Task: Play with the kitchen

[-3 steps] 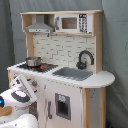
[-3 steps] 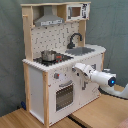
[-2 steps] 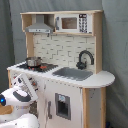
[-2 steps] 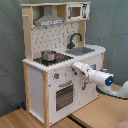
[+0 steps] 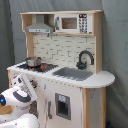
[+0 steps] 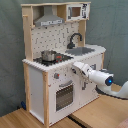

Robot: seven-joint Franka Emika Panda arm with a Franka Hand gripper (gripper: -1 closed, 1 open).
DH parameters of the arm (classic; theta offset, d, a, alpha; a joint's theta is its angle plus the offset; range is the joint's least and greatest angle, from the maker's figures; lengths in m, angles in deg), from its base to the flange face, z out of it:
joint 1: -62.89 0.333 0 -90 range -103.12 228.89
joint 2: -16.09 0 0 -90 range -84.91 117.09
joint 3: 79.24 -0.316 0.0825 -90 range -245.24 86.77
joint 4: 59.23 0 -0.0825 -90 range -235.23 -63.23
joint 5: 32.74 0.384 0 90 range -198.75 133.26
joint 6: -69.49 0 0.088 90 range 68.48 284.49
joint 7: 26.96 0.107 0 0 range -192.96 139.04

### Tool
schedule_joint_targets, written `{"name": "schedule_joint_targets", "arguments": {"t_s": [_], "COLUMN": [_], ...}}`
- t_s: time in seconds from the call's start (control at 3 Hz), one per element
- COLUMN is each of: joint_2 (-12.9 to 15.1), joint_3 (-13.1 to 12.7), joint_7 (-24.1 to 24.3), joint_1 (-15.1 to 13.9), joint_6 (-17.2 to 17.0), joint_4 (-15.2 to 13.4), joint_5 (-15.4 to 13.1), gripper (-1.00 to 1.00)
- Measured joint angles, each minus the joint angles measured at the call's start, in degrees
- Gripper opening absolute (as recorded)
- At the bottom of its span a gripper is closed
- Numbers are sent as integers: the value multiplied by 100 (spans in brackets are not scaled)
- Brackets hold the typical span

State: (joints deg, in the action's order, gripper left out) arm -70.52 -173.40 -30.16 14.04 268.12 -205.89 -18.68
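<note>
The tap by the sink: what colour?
Black; the tap shows best in the first exterior view.

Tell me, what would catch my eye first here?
The tall toy kitchen fills both exterior views, with a hood and microwave on top. A small metal pot sits on the black hob, beside the grey sink and black tap. The white arm reaches toward the kitchen's front, near the oven door.

Claw (image 6: 74, 68) fingers too blurred to read, pressed against kitchen (image 6: 37, 85) front. In first exterior view, arm (image 5: 15, 100) cut off by left and bottom edges, covering oven door.
</note>
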Motion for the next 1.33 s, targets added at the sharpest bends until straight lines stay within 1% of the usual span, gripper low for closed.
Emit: {"name": "schedule_joint_targets", "arguments": {"t_s": [0.33,0.67,1.33], "joint_2": [25,69,140], "joint_3": [-35,-38,-40], "joint_7": [-577,-1185,-2653], "joint_1": [6,13,40], "joint_6": [-53,-95,-210], "joint_4": [17,18,15], "joint_5": [117,115,115], "gripper": [-100,-100,-100]}}
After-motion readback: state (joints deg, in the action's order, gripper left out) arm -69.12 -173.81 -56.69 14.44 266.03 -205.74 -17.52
